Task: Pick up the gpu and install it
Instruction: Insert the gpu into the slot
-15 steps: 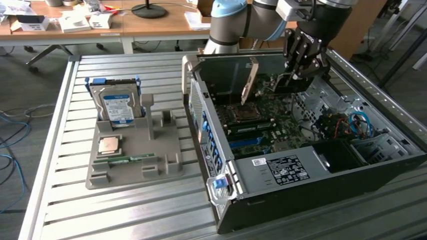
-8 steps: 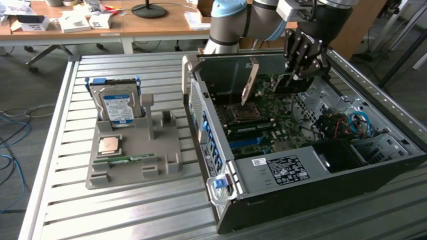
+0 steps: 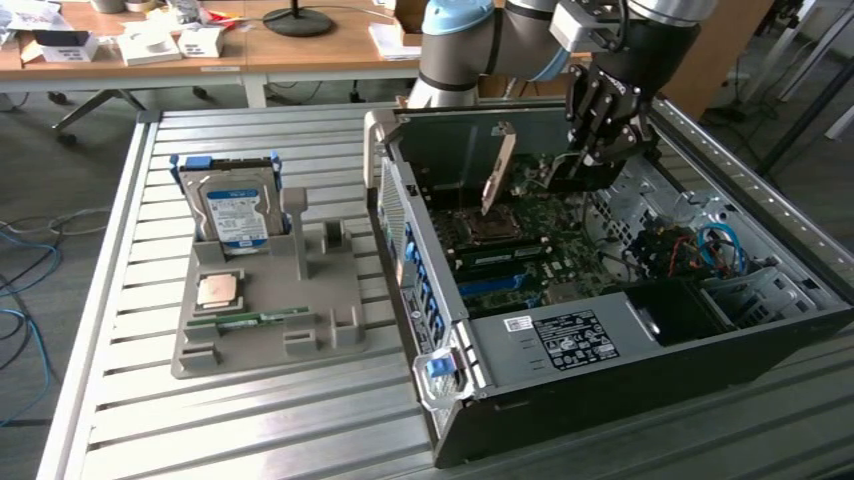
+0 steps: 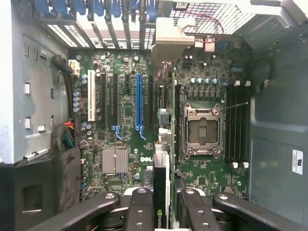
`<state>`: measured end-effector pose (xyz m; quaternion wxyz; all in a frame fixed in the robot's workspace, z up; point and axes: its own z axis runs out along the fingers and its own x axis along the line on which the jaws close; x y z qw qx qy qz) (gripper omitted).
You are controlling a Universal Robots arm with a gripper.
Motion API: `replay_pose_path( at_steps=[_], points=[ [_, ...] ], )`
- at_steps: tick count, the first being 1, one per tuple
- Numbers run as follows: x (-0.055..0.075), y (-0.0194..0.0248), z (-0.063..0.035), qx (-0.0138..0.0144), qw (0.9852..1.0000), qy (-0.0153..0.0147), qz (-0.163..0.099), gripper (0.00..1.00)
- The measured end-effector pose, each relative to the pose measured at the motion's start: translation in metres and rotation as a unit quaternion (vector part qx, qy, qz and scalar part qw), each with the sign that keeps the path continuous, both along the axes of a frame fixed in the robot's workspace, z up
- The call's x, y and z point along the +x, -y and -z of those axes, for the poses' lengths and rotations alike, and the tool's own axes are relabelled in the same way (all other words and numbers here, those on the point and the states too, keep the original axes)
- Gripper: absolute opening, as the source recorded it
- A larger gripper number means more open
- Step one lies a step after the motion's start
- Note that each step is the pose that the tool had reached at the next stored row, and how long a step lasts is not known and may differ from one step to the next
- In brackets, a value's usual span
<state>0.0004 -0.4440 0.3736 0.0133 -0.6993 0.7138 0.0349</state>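
1. Gripper (image 3: pixel 567 178): located inside the open computer case (image 3: pixel 400 180), above the motherboard and just beside the CPU socket (image 3: pixel 487 225). Its fingers (image 4: pixel 142 211) are pinched on the gpu (image 4: pixel 161 175), one on each face.
2. Gpu: seen edge-on in the wrist view, running alongside the CPU socket. It is placed between that socket and the row of expansion slots (image 4: pixel 139 101). Its grey end bracket (image 4: pixel 172 36) is turned away from the gripper, toward the slotted rear wall of the case. In the exterior view it is seen standing slightly tilted, close to the socket.
3. Work done: the pick-up is judged complete. The card is gripped and is held over the board inside the case.
4. Work left: seating is not confirmed. The card's lower edge is hidden by the card itself, so contact with a slot cannot be told. From the tilt, it is judged not yet pressed home.
5. Other items: a grey parts holder (image 3: pixel 280 290) is set outside the case, well apart from the CPU socket. A hard drive (image 3: pixel 234 205) and a green memory stick (image 3: pixel 254 320) are kept on it, untouched.
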Motion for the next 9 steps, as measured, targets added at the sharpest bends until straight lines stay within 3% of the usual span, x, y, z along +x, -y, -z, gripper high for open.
replay_pose_path(
  at_steps=[9],
  points=[
    [0.0,0.0,0.0004,0.0001,1.0,0.0,0.0,0.26]
  ],
)
